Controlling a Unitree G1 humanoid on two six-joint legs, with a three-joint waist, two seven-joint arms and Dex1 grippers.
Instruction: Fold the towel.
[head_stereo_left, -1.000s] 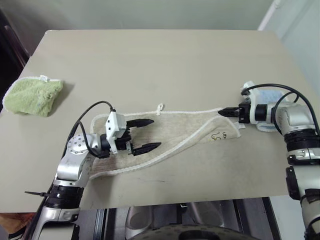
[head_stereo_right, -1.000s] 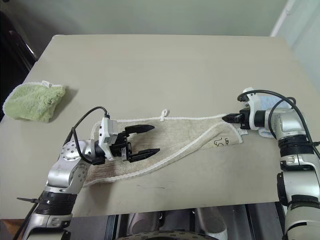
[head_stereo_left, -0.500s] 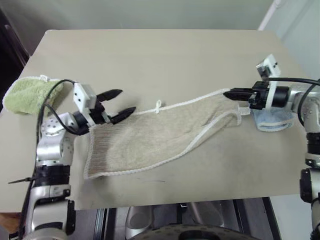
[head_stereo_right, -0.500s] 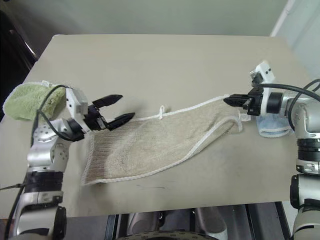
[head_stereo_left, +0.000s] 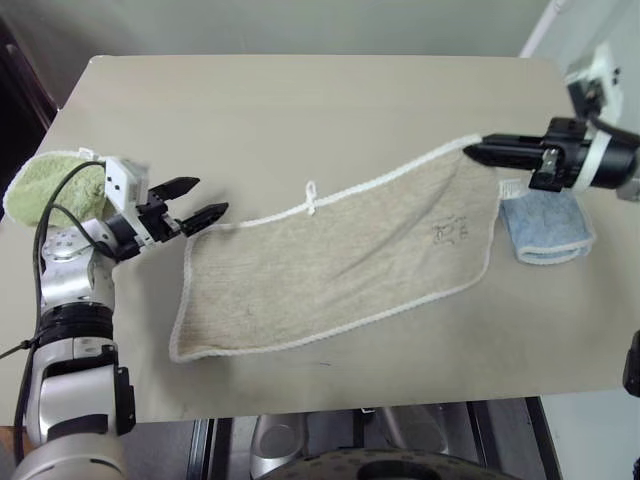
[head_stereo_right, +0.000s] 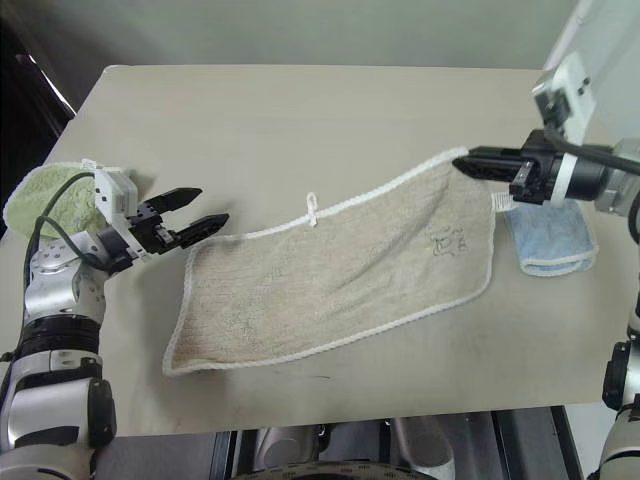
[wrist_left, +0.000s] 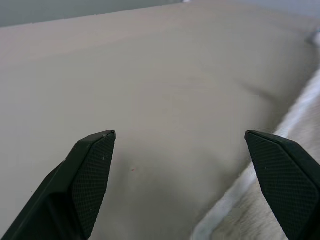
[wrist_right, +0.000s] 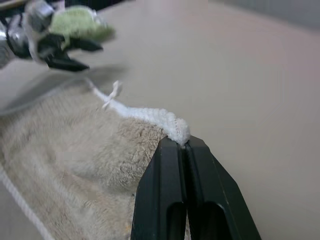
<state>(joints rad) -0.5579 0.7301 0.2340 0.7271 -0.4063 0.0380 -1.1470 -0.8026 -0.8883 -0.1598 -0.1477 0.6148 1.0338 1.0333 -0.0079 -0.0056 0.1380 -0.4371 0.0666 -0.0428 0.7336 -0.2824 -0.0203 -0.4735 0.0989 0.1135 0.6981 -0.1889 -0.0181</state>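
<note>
right claw – clamped on towel corner, lifted | left claw – spread wide, empty, seemingly just off towel's other top corner | table

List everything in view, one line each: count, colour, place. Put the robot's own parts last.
towel: one, beige with white border, spread across the table's middle, its far right corner lifted.
green cloth: one, fluffy green, at the table's left edge.
blue cloth: one, light blue, near the table's right edge, beside the towel.
table: one, tan, under all three cloths.
left claw: one, black, open, just off the towel's far left corner.
right claw: one, black, shut on the towel's far right corner.
</note>
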